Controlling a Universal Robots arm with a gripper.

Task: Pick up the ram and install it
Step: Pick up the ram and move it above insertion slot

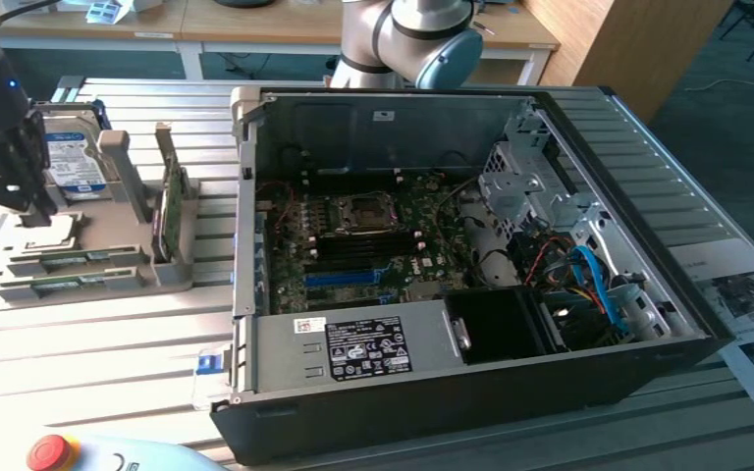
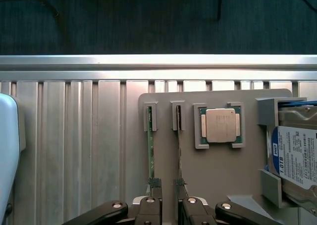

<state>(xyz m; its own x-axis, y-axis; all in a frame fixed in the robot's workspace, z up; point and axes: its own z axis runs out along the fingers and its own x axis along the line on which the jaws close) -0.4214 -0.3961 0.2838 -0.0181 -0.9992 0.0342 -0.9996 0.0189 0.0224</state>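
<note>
The gripper point(image 2: 167, 184) hung part open and empty over the thin green circuit-board ram stick point(image 2: 150, 150); it needed centring astride that one edge, then a square descent.

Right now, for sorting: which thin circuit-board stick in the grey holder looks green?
The thin green stick farther from the square silver processor chip; its neighbour beside the chip looks dark.

end effector point(image 2: 167, 184) facing down, fingers point(image 2: 154, 185) apart, nothing between them
</note>
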